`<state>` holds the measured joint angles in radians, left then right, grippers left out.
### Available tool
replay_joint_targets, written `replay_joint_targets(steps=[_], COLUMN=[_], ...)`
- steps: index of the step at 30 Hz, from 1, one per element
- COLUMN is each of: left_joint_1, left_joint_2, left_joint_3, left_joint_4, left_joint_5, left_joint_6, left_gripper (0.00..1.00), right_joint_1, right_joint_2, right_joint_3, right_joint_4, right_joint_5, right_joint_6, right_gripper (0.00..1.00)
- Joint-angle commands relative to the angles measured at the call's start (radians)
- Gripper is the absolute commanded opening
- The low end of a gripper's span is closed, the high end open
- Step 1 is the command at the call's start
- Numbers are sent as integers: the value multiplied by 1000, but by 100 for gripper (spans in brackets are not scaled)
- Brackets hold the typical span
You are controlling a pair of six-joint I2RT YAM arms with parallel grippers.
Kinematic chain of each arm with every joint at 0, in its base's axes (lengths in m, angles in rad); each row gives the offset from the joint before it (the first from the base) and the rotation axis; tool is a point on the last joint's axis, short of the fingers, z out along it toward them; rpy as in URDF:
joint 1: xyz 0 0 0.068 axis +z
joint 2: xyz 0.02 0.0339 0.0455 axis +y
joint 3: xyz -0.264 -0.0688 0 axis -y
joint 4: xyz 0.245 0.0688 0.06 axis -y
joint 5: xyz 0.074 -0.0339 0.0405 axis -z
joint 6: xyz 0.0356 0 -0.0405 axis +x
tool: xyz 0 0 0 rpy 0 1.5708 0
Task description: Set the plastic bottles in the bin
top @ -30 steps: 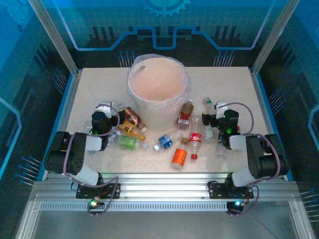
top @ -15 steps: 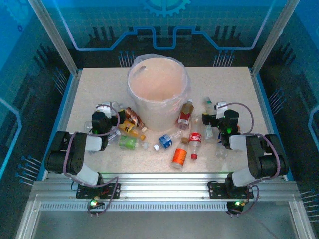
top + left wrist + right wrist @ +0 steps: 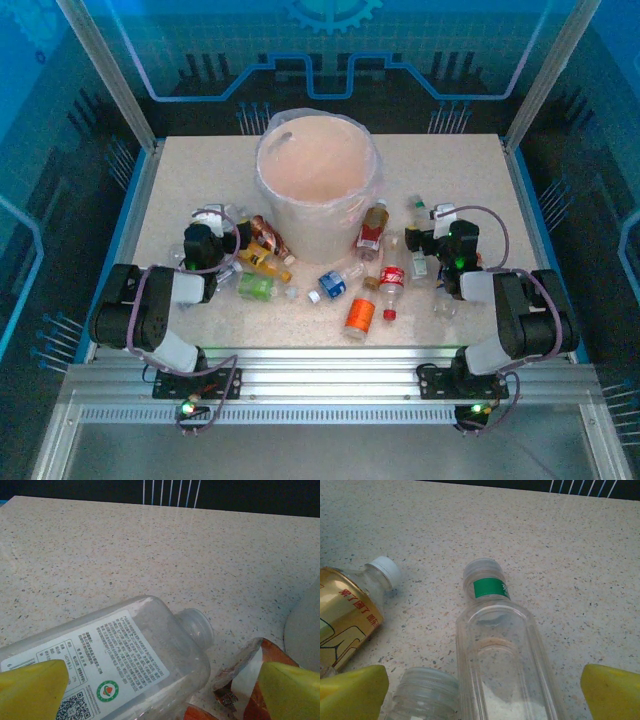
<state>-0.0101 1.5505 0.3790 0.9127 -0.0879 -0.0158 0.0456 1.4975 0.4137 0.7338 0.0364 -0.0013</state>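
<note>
Looking at both arms, nothing's been grabbed yet. The left gripper (image 3: 160, 690) is spread wide, its yellow tips low on either side of a clear white-label bottle (image 3: 125, 665). That bottle lies on its side on the table (image 3: 150, 545), slanted across the gap, with its open neck pointing right and a bit ahead. My guess is the jaws are wide because it's a fat bottle lying at an angle. A crumpled brown-label bottle (image 3: 270, 652) sits by the right-hand tip, so a sloppy close could catch that too.

The right gripper (image 3: 482, 692) is just as wide, with a clear bottle with a green neck band (image 3: 500, 655) lying lengthwise between the tips, cap pointing away. It looks lined up for a squeeze across the body. An amber bottle (image 3: 347, 615) and another clear neck (image 3: 422, 692) crowd the left tip.

The bin (image 3: 320, 230) stands ahead of both grippers, between them, close enough for a short lift over the rim.
</note>
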Motion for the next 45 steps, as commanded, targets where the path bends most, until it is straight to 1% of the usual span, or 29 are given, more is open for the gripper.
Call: replay_joint_targets(steps=[1,3,6,10,15,21,25,28,34,39,43,45], left_joint_1=[4,4,4,4,6,6,6,6,7,8,10,10], left_joint_2=[1,1,-3,-40,-117,-227,-307,-354,-442,-542,-624,-667], left_joint_3=[8,7,5,-9,15,46,82,143,242,288,337,376], left_joint_4=[-1,0,2,-1,-110,-241,-282,-383,-618,-785,-956,-1072], left_joint_5=[22,21,-13,-33,-36,-62,-59,-64,-88,-113,-179,-227], left_joint_6=[22,21,10,4,0,-10,-14,-39,-165,-271,-362,-414], left_gripper=[99,99,99,99,99,99,99,99,99,99,99,99], right_joint_1=[8,9,7,5,4,1,0,-1,0,-1,0,1], right_joint_2=[7,7,6,-9,-47,-112,-189,-258,-398,-497,-544,-556], right_joint_3=[19,18,21,46,131,159,175,194,212,254,287,310], right_joint_4=[21,21,18,-40,-211,-302,-356,-419,-561,-741,-872,-934], right_joint_5=[1,2,-2,-12,-19,23,57,112,156,211,242,249], right_joint_6=[-8,-9,-9,-10,-12,8,3,18,47,128,201,231], right_gripper=[100,100,100,100,100,100,100,100,100,100,100,100])
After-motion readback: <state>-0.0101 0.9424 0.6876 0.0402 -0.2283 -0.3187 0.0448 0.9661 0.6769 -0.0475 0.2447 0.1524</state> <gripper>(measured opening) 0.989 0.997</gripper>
